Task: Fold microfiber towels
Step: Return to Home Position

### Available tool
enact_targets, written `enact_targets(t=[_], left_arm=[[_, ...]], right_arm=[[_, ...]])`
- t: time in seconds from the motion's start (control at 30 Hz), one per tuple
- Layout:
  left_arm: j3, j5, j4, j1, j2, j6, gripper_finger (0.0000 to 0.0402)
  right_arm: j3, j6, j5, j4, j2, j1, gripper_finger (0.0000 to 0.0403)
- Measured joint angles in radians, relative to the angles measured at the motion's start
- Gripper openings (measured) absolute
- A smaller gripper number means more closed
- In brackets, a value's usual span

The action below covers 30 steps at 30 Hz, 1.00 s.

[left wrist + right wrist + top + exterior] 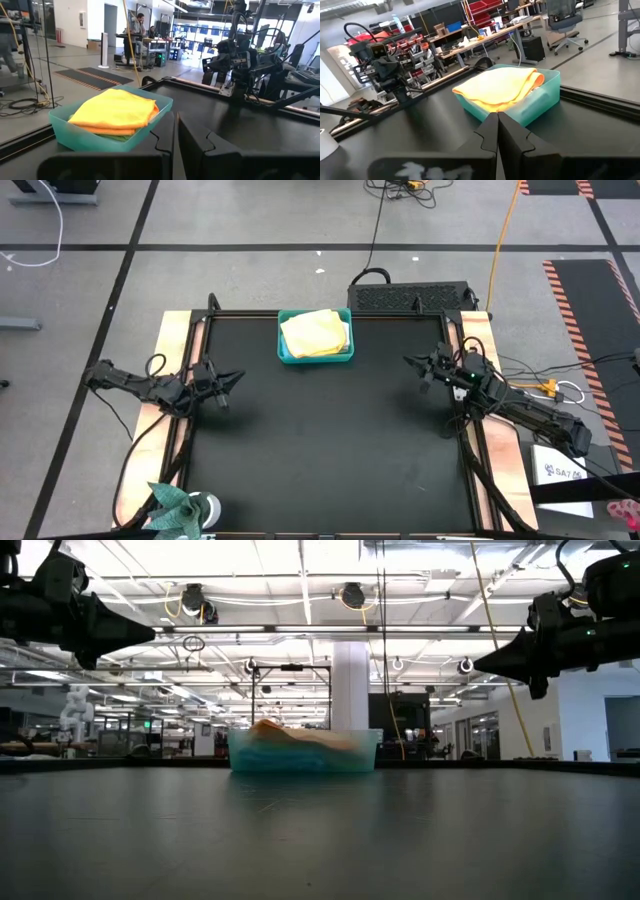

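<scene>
Orange towel point(315, 332) lies folded in the bin point(315, 359) at the counter's point(330, 450) back edge. Left hand point(232, 379) and right hand point(410, 361) hang narrow, fingers together, near its side edges.

Towel point(315, 332) sits in the bin point(315, 360) — centred at the table's point(330, 450) far edge.

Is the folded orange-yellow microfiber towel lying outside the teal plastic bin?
No, the orange-yellow microfiber towel sits on top inside the teal plastic bin.
</scene>
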Motion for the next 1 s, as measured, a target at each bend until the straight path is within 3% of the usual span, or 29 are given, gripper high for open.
enact_targets(t=[0.47, 0.53, 0.77, 1.0], left_arm=[[0.000, 0.002, 0.003, 0.000, 0.000, 0.061, 0.0024], [0.000, 0.011, 0.009, 0.000, 0.000, 0.035, 0.0024], [0.000, 0.014, -0.006, 0.000, 0.002, -0.014, 0.0024], [-0.001, 0.014, 0.000, 0.045, 0.102, -0.067, 0.0024]], right_arm=[[0.000, 0.089, -0.015, -0.004, 0.000, 0.000, 0.0000], [0.000, 0.074, -0.098, -0.014, 0.000, 0.001, 0.0000], [0.000, -0.101, -0.566, -0.004, 0.000, 0.001, 0.0000], [0.000, -0.152, -0.609, 0.020, 0.000, 0.001, 0.0000]])
